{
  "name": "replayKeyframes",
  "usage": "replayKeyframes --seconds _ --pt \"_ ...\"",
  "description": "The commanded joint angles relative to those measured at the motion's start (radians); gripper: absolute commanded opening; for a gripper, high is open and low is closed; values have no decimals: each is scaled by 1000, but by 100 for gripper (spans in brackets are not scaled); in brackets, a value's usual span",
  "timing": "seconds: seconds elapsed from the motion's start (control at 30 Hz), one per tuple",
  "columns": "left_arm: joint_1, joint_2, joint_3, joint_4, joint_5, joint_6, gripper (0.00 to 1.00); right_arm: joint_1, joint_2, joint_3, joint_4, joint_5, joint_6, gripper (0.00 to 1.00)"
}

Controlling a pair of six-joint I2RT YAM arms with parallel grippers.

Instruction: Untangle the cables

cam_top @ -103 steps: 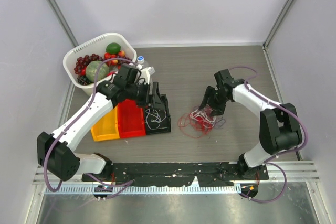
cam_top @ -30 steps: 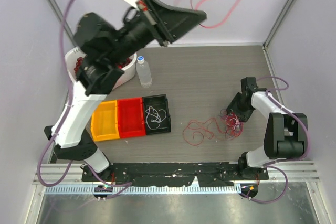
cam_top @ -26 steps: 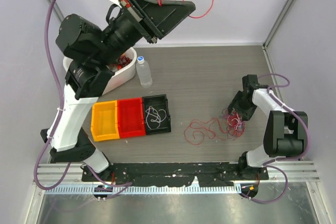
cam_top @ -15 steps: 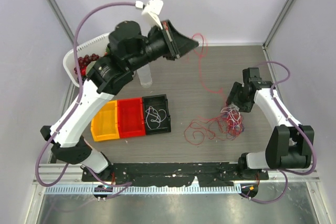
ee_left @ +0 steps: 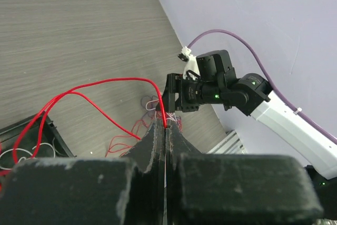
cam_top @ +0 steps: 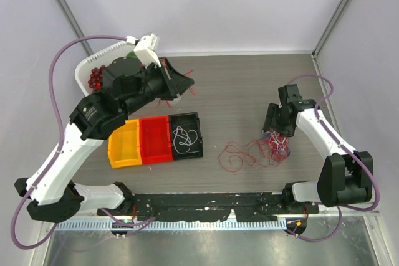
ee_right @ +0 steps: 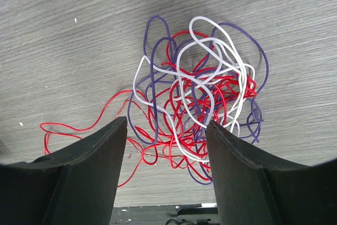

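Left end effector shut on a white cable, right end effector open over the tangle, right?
No: the left wrist view shows the left end effector shut on a red cable, not white. The right end effector is open over the tangle.

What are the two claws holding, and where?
Left gripper pinches one strand of a red cable in its fingertips; right gripper, open above the cable tangle, holds nothing.

Place: a robotics lab test cell.
Enclosure: plain pale walls point(cam_top: 206, 4) and aluminium corner posts point(cam_top: 335, 9).
Rig: left arm point(cam_top: 61, 159) and right arm point(cam_top: 321, 134) bolted to a black base plate point(cam_top: 206, 204) at the wood-grain tabletop's point(cam_top: 237, 85) near edge.
Props: row of plastic bins point(cam_top: 156, 140), white basket point(cam_top: 81, 71).
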Motion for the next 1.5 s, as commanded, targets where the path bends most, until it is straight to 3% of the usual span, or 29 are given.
replayKeyframes --seconds 0.0,0.27,0.7,1.07,1.47 --pt "8 -27 -14 -45 -101 28 0 16 -17 -16 9 12 -18 67" --pt "54 -76 -79 -114 -244 76 0 18 -37 -47 43 0 -18 67" --pt "84 -127 -137 -83 -259 59 0 16 -37 -51 54 1 -21 67" --pt "147 -193 -318 -28 -307 64 0 16 -37 -53 55 0 -21 67" --pt "153 -242 -395 -17 -330 45 0 16 -41 -56 57 0 -23 67"
